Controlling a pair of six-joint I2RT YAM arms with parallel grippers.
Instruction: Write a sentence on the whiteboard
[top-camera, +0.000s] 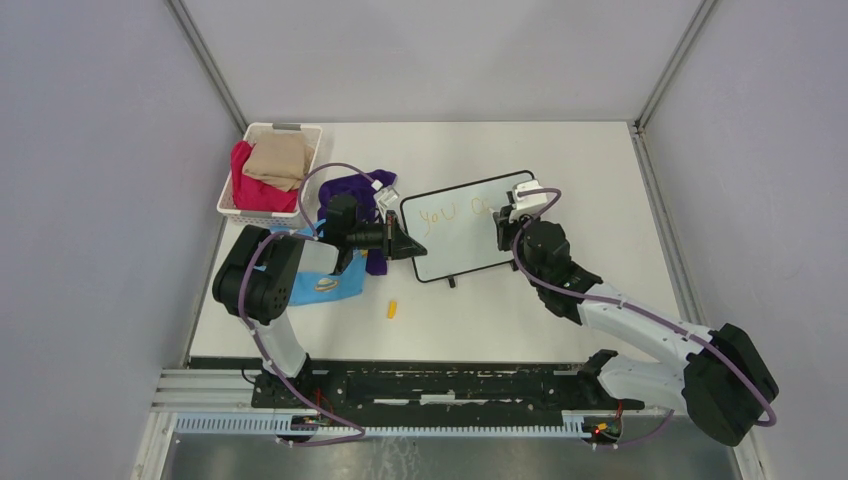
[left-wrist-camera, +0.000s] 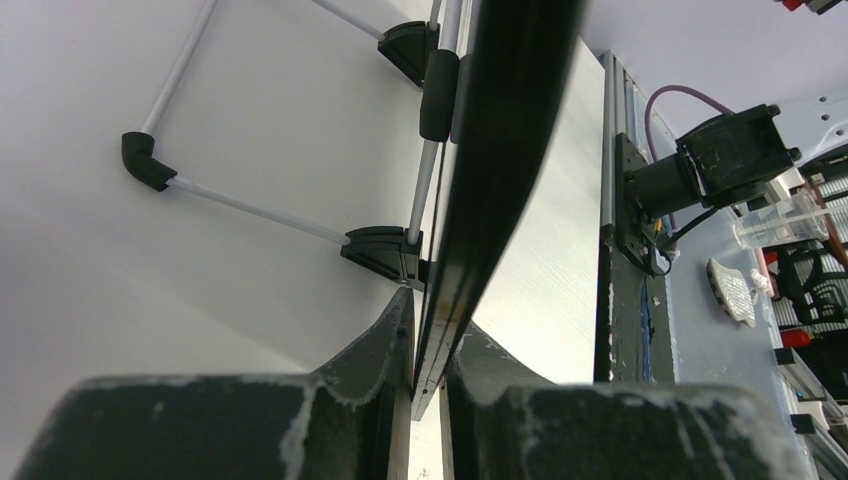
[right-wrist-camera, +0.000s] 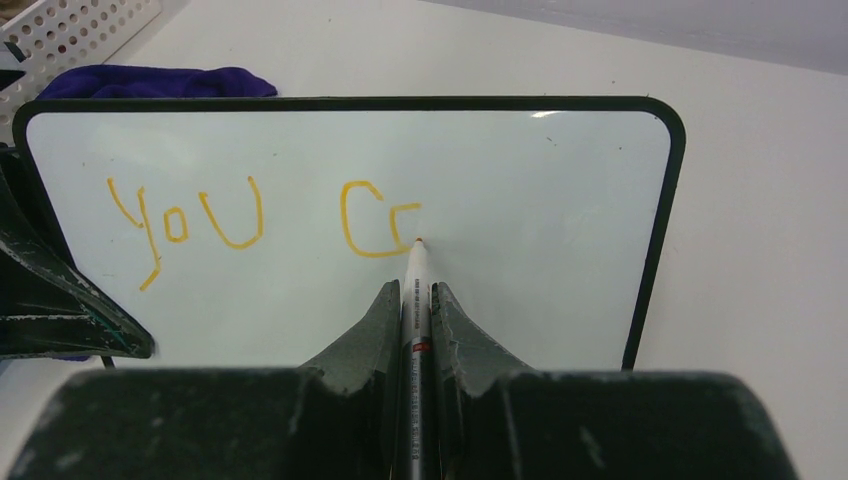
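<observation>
Mid-word on the whiteboard (right-wrist-camera: 540, 200), by the look of it. Pinching a white marker (right-wrist-camera: 418, 262) in the right gripper (right-wrist-camera: 416, 288), fingers narrowed tight onto the barrel, with the orange tip straight ahead and touching the white face. Just ahead and to the left of that tip, the sentence (right-wrist-camera: 236, 244) so far: "YoU", then a "C" and a small second letter only half formed. Judging from that: into the second word, with most of the writing yet to come.

Clamping the board's left edge with the left gripper (left-wrist-camera: 430, 330), closed on the black frame, one finger in front, one behind. Beyond those fingers, behind the board, a wire stand (left-wrist-camera: 250, 207) with black joints.

On orientation: standing on a long edge, long axis running left to right across the right gripper's front, writing face turned toward that gripper; exact lean hard to tell. Letters along the same axis, left to right. Marker axis crosswise to it, pointing away from the wrist into the board.

Next, as a guess: finish the half-made letter with a short stroke, light even pressure on the tip, then step rightward for the following letter. Room enough right of the tip before the frame. Worth holding firm on the left side to stop the board sliding back under the push.
</observation>
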